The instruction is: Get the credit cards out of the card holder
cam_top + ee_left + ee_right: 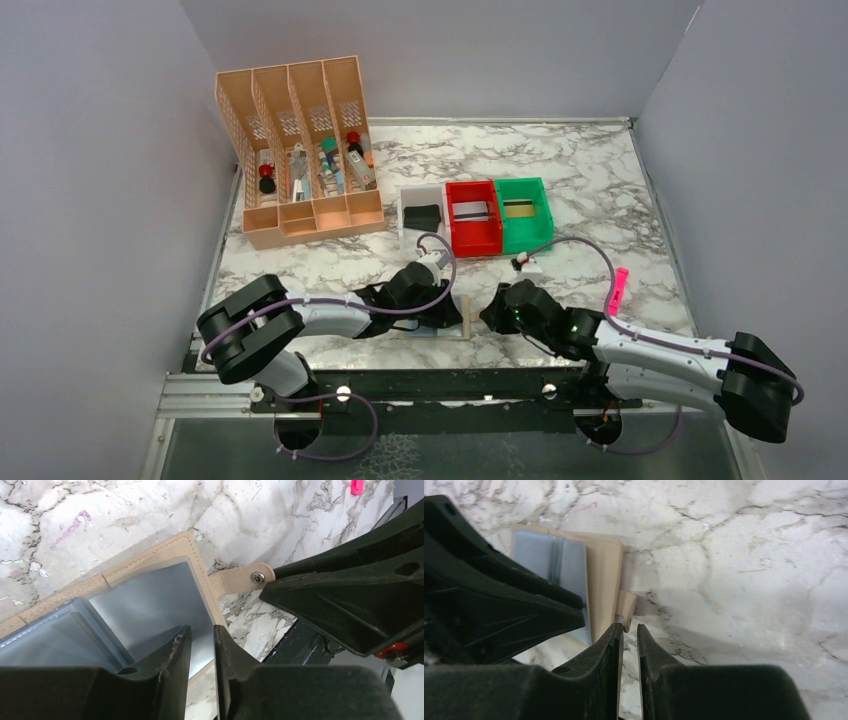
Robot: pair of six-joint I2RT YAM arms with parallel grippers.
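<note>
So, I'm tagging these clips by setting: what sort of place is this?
Probably a robot lab booth, not a home: plain grey walls box in a marble-patterned table, and props like the orange desk organiser, the red bin and the green bin look staged.

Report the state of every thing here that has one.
Card holder: open, flat on the table.
Left gripper: narrowly open, over the holder's lining.
Right gripper: narrowly open, beside the holder's tab.
Red bin: holds a grey card.
White bin: holds a black thing.
</note>
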